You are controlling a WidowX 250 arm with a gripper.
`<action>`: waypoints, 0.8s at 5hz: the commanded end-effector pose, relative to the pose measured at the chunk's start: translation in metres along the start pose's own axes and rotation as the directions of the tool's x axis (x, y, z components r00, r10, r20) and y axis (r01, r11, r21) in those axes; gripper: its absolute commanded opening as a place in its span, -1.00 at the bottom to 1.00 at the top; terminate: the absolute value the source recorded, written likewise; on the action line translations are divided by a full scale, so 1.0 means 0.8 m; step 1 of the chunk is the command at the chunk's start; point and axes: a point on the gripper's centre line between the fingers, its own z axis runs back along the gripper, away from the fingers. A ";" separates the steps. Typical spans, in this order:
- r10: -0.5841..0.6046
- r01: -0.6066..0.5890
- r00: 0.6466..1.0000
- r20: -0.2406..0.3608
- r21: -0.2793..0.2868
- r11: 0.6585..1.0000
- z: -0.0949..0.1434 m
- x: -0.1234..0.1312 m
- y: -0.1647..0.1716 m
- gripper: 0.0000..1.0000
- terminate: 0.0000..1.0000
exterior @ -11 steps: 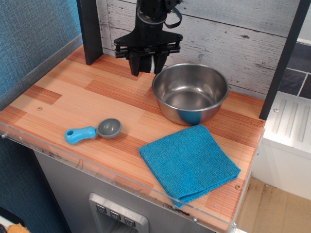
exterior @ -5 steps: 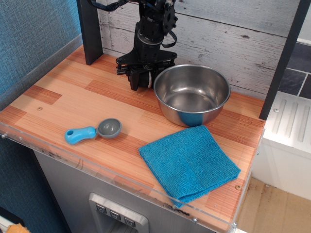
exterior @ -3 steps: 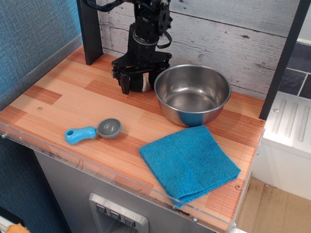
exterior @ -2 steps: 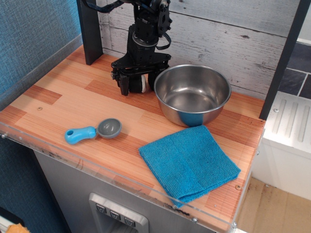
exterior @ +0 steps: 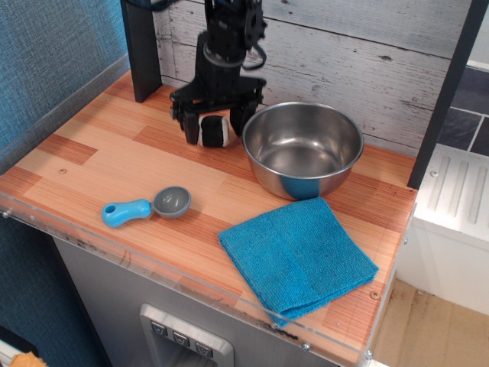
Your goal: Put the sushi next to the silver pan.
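Observation:
The sushi (exterior: 214, 132), a small black roll with white rice showing, lies on the wooden counter just left of the silver pan (exterior: 302, 147). The pan is a round shiny steel bowl standing upright at the back right of the counter. My black gripper (exterior: 212, 122) hangs right over the sushi with its fingers spread to either side of it. The fingers look clear of the roll, and the gripper is open. The sushi's coloured centre cannot be made out.
A grey scoop with a blue handle (exterior: 147, 206) lies near the front left. A folded blue cloth (exterior: 296, 254) lies at the front right, just in front of the pan. A dark post (exterior: 141, 46) stands at the back left against the plank wall.
The gripper came down left of the pan with the sushi, opened its fingers, and has now lifted slightly, leaving the sushi on the counter.

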 end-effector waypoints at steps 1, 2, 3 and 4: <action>0.043 -0.034 0.995 0.089 -0.092 0.995 0.071 0.014 0.025 1.00 -1.00; 0.059 -0.046 0.992 0.108 -0.124 0.991 0.097 0.011 0.036 1.00 -1.00; 0.047 -0.023 0.988 0.144 -0.161 0.987 0.129 0.004 0.042 1.00 -1.00; 0.042 -0.004 0.985 0.166 -0.226 0.974 0.158 0.004 0.041 1.00 -1.00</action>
